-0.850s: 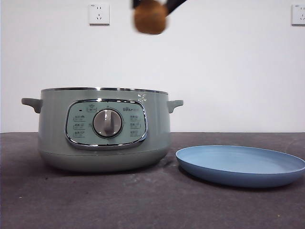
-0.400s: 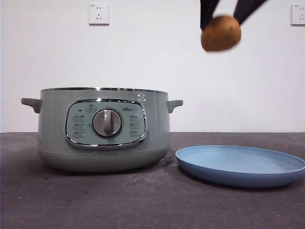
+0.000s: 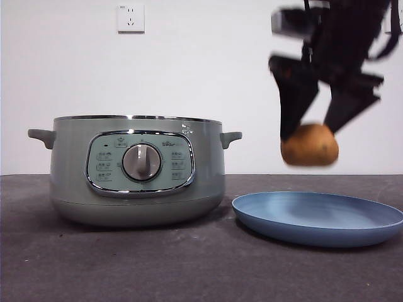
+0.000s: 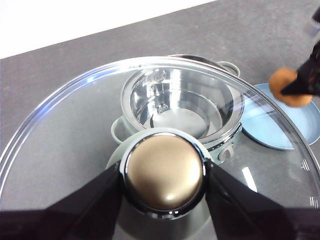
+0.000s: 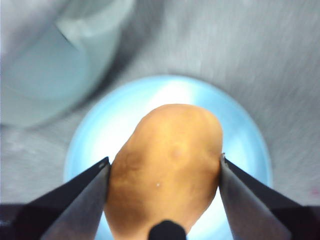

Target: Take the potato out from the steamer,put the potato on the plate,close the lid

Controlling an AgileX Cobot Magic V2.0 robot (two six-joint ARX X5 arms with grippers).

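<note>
The right end effector (image 3: 310,135) grips the potato (image 3: 309,145) between its jaws, hanging above the plate (image 3: 318,220).

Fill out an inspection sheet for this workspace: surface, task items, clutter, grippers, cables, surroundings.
Surface: dark grey table, faint pale scuffs.
Potato: held in the air above the plate, not touching it.
Plate: blue, bare, on the table beside the steamer.
Steamer: open; left wrist view shows a bare metal inner pot.
Lid: off the steamer, held up above it by its knob.
Clutter: nothing seen.
Right gripper: jaws shut on the potato, over the plate.
Left gripper: jaws shut on the lid's knob.
Cables: dark cable loops on the right arm, blurred.
Surroundings: white wall, wall sockets at top left and top right.
</note>
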